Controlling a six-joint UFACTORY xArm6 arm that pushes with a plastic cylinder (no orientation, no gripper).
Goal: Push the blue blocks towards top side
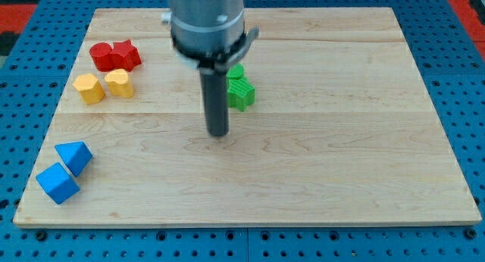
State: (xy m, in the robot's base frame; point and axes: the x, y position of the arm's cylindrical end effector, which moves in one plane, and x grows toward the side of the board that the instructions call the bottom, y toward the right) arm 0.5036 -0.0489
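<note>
At the view's lower left corner of the wooden board (318,179), the blue cube (57,183) and blue wedge (74,155) are seen touching. Red blocks (115,56) and yellow blocks (104,85) are grouped above. My tip (219,133), without jaws, is placed centrally, well apart, beside green blocks (241,88).

— Where does each block sit on the worktop (341,186)?
— Blue triangle (74,155) and blue cube (57,183) touch at the view's bottom left. Red blocks (115,56) lie above the yellow blocks (104,85), upper left.
— And the middle?
— My tip (219,133) stands just left of and below the green blocks (240,88).
</note>
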